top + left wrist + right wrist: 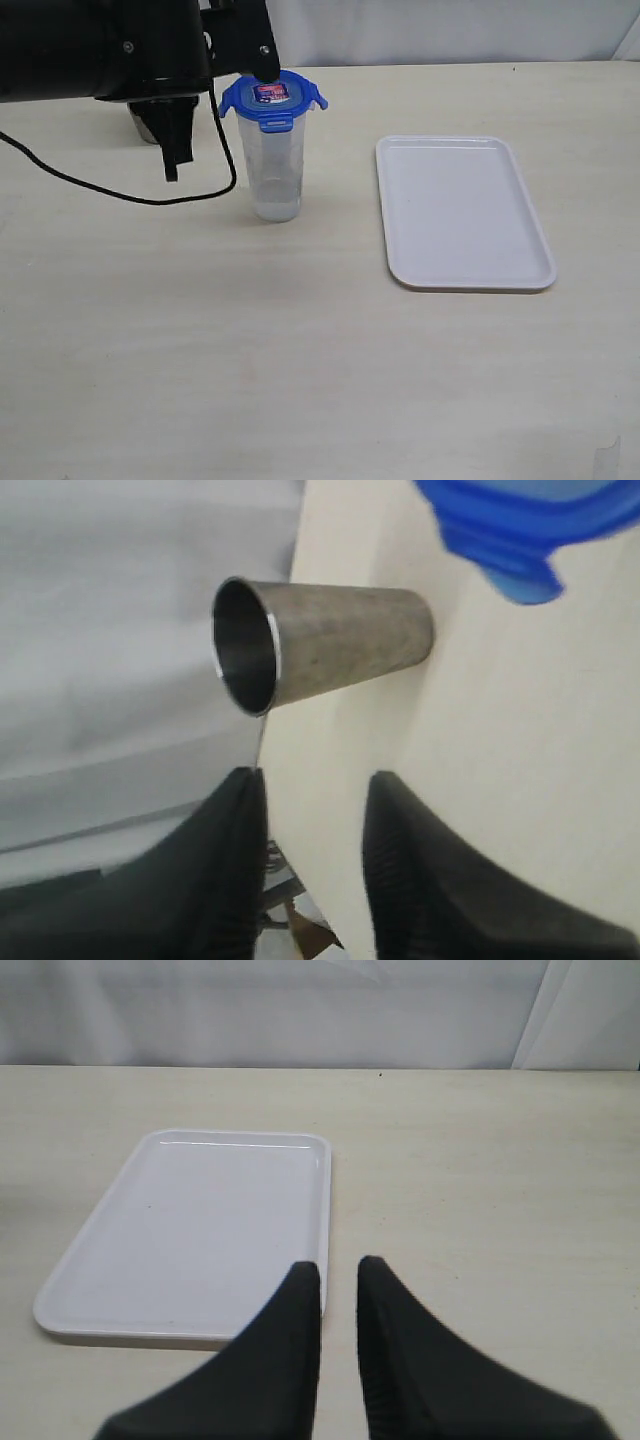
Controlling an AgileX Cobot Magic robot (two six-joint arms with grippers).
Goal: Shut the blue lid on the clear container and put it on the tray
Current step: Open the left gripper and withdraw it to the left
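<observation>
The clear container (272, 170) stands upright on the table, left of the tray (465, 215). The blue lid (272, 98) sits on its mouth, sticker facing up, with its side flaps sticking outward. My left gripper (312, 780) hangs just left of and behind the container. It is open, with nothing between its fingers (173, 155). In the left wrist view only an edge of the lid (520, 530) shows. My right gripper (340, 1265) hovers short of the tray (190, 1230), jaws a narrow gap apart and empty. It is out of the exterior view.
A tapered steel cup (320, 645) stands behind the left arm near the table's far edge and is mostly hidden in the exterior view (148, 125). A black cable (120, 190) loops across the table left of the container.
</observation>
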